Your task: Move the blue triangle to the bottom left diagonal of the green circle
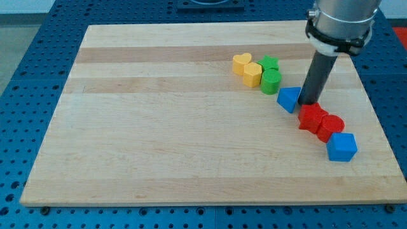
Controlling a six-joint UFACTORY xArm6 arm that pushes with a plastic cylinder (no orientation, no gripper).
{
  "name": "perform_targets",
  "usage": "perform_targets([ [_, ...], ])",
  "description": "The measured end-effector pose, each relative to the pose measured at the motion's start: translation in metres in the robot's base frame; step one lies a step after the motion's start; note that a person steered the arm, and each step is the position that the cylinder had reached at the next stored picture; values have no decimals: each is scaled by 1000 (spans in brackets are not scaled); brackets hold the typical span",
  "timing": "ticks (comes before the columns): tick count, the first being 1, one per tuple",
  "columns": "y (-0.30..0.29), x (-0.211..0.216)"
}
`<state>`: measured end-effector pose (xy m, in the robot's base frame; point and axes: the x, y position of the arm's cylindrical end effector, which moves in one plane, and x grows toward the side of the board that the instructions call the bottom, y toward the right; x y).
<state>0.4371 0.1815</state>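
- Fingers were absent on this rig, so nothing could be wide, narrow or holding; you had only my tip point(310, 103), the lower end of a dark rod, resting on the wooden board point(159, 127).
- Camera view: my tip stood just beside the blue triangle point(289, 98), on its right; whether they touched could not be told.
- You had the blue triangle just below and to the right of the green circle point(271, 81), near it but apart.
- Your goal spot, the circle's bottom left, lay bare on the board.
- Judging from that, you would have done well to push leftward in a low line, passing under the circle without clipping it.
- You also needed to mind the green star point(269, 63) and the yellow heart and hexagon behind the circle.
- Red blocks point(320, 121) and the blue cube point(342, 147) sat by your rod, toward the view's bottom right.
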Motion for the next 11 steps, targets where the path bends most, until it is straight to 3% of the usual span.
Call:
perform_targets([
  [1, 10, -20],
  [4, -24, 11],
  [7, -42, -23],
  [11, -92, 34],
])
